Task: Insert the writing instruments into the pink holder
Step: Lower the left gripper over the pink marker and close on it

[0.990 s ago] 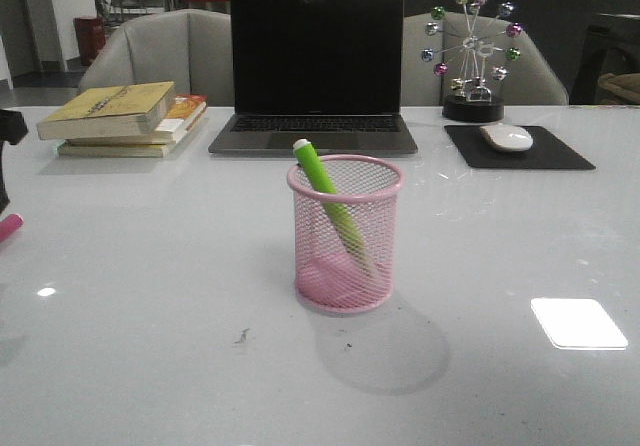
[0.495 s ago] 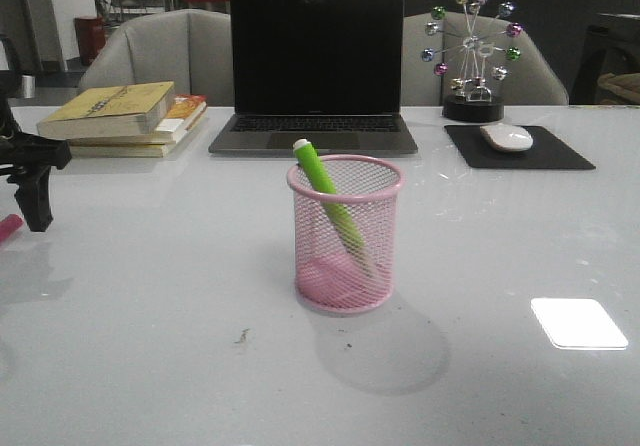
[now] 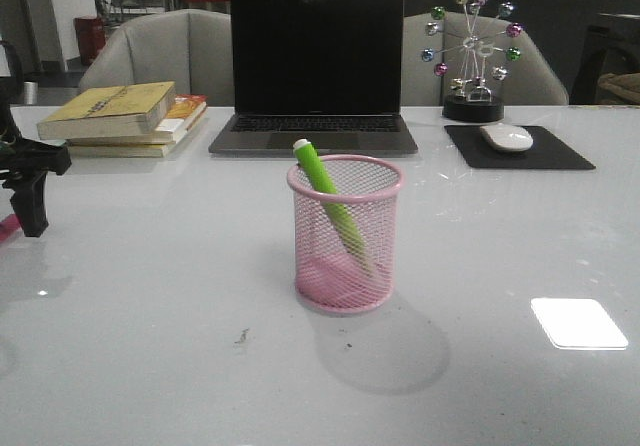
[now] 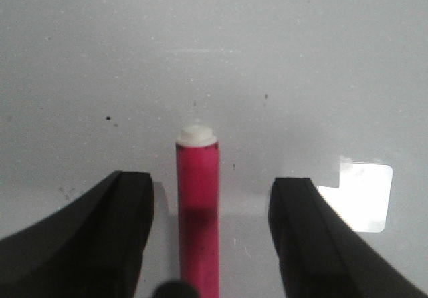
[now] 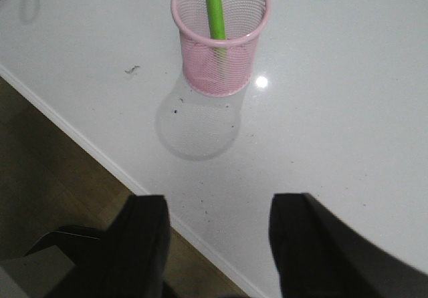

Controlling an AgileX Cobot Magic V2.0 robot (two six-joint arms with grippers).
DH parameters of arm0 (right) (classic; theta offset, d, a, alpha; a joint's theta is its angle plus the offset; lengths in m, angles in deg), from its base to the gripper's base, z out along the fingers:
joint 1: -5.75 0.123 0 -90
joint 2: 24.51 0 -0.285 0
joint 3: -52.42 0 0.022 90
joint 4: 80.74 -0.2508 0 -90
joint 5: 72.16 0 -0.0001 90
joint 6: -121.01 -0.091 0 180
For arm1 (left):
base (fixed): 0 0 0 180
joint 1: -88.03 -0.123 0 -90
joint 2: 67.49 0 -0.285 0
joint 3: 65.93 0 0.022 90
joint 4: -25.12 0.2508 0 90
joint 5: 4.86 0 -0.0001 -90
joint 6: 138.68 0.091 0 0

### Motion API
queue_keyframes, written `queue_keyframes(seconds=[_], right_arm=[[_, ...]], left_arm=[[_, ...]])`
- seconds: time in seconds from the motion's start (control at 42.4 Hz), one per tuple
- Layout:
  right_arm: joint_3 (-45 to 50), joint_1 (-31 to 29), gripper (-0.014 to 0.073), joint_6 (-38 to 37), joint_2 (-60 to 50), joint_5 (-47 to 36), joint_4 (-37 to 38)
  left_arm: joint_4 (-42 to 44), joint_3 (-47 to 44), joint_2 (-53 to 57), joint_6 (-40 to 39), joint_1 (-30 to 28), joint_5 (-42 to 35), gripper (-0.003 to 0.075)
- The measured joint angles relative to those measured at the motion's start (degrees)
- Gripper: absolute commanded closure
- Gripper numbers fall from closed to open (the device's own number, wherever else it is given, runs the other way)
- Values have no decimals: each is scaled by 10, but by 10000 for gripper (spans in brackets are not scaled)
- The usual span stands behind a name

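Change since earlier frames: the black left gripper (image 3: 30, 206) is seen at the far left edge of the white tabletop (image 3: 150, 306); one second ago only a sliver of it showed there, and half a second ago it stood almost where it is now. The pink tip at the left edge is still seen beside the gripper. Nothing else is seen to have shifted.

Left gripper: its two black fingers (image 4: 87, 244) are spread apart, nothing clamped between them.

Magenta pink marker with small white end (image 4: 198, 211): it is laid flat on the tabletop, between the spread fingers and apart from both, slightly nearer one of them; its white end is pointed away from the wrist.

Stack of books with a yellow cover on top (image 3: 120, 116): far left of the table, behind the left gripper.

Pink wire-mesh cylindrical pen cup (image 3: 345, 234): placed upright at the table's centre, well right of the left gripper.

Lime green marker with white end (image 3: 328, 202): held inside the cup, tilted, its white end above the rim at the far left side.

Right gripper (image 5: 217, 244): fingers held apart, empty, above the table's near edge, the cup beyond it.
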Motion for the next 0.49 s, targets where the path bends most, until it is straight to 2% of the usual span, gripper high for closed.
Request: queue_keyframes(seconds=[0.165,0.495], right_arm=[[0,0,138,0,0,0,0],[0,0,138,0,0,0,0]], left_arm=[[-2,6,-9,0,0,10,309],[2,6,-9,0,0,11,623]])
